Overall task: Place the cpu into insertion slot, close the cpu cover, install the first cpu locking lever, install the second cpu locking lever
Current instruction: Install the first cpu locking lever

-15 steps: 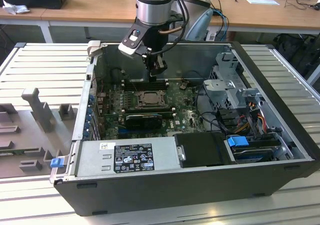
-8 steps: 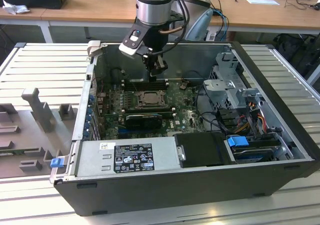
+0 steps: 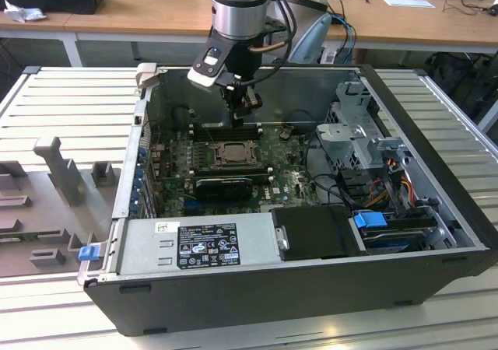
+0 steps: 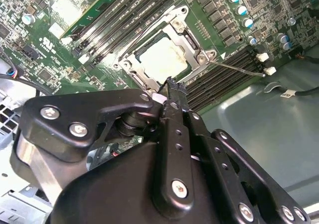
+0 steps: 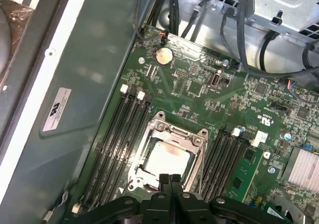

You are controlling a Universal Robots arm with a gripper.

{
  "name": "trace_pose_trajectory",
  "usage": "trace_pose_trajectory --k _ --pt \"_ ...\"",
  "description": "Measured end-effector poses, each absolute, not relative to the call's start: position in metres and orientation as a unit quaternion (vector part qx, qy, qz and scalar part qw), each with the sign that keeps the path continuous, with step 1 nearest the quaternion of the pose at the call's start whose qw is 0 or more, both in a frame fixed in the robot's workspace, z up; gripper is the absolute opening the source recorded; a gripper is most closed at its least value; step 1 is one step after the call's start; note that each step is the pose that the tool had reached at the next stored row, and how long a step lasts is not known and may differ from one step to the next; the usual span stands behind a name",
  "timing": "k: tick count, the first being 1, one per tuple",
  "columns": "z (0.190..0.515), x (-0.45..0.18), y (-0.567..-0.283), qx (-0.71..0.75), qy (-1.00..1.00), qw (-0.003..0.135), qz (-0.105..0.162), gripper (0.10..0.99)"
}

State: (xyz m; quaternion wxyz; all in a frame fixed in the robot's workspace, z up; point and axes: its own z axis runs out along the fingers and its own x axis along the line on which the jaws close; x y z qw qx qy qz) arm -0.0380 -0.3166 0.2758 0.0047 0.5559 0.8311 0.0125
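The cpu (image 5: 168,160) (image 4: 160,58) lies flat in the insertion slot (image 3: 233,155), its pale face showing through the cut-out. The cpu cover (image 5: 158,130) (image 4: 192,39), a silver frame, lies down around it. A thin wire lever (image 4: 240,68) sticks out from one socket corner over the memory slots. My gripper (image 3: 238,117) (image 5: 170,177) (image 4: 172,81) hangs just above the socket's edge, beside the cpu. Its black fingers are pressed together with nothing between them.
The green motherboard (image 5: 199,84) sits inside an open computer case (image 3: 436,124). Long black memory slots (image 5: 122,134) flank the socket on both sides. Cables and a metal drive cage (image 3: 362,128) are on the exterior view's right, a power supply (image 3: 198,245) at the front.
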Motion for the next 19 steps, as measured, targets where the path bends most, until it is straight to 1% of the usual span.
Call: trace_pose_trajectory --k 14,19 --pt "0.2754 -0.038 -0.3166 0.512 0.859 0.004 0.013 0.106" --pt "0.2754 -0.038 -0.3166 0.463 0.886 0.003 0.013 0.106"
